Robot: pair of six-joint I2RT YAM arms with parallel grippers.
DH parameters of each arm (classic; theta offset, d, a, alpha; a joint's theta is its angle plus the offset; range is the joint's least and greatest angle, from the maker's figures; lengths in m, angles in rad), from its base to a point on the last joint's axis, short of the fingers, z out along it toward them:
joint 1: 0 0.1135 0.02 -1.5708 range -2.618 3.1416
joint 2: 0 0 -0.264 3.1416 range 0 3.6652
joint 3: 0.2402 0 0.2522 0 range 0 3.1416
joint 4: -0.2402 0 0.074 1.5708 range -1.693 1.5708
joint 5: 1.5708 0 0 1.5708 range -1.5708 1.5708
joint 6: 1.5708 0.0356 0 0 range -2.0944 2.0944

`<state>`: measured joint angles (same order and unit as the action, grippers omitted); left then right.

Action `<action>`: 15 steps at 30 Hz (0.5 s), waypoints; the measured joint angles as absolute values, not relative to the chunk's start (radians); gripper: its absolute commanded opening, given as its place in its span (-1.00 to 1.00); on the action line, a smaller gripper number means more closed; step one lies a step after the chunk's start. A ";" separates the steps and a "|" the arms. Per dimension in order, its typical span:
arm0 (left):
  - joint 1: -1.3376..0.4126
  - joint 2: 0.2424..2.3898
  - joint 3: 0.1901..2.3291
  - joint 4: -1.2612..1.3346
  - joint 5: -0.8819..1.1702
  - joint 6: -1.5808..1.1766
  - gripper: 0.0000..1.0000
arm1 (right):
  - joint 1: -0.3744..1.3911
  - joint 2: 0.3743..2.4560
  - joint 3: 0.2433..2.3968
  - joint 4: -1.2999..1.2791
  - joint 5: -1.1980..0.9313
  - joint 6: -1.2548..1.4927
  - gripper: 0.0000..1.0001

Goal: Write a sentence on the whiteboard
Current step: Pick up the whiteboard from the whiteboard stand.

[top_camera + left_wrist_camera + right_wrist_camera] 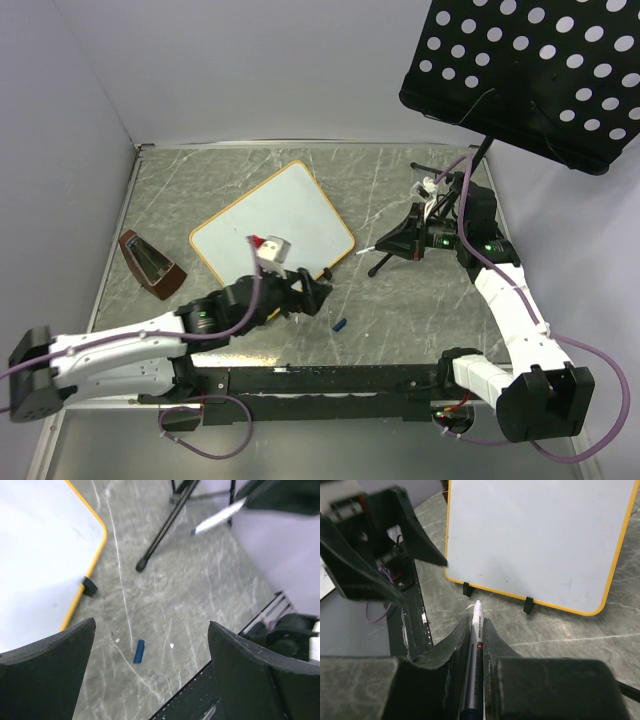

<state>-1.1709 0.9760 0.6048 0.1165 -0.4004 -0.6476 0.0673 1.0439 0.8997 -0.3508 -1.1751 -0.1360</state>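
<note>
Two end effectors beside one whiteboard (272,225) on the worktop (400,180).

From above: whiteboard flat and askew, left of centre; left end effector (312,290) at its near edge, spread wide; right end effector (398,240) just right of it, pinching one marker (368,251) with the tip toward the whiteboard; one blue cap (340,325) loose near the left end effector; one brown wedge (150,265) far left; one perforated stand panel (530,70) overhead at right. From the left wrist: two fingers (45,675) well apart, gripping nothing, the cap on the worktop between them; one black clip foot (90,586) on the orange frame. From the right wrist: two fingers pressed on the marker barrel, tip near the frame edge bearing two clip feet (528,605).
</note>
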 measured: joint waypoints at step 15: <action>-0.717 0.561 0.605 -0.164 -0.243 -0.602 0.95 | 0.067 1.042 0.856 -0.307 -1.177 -0.142 -1.00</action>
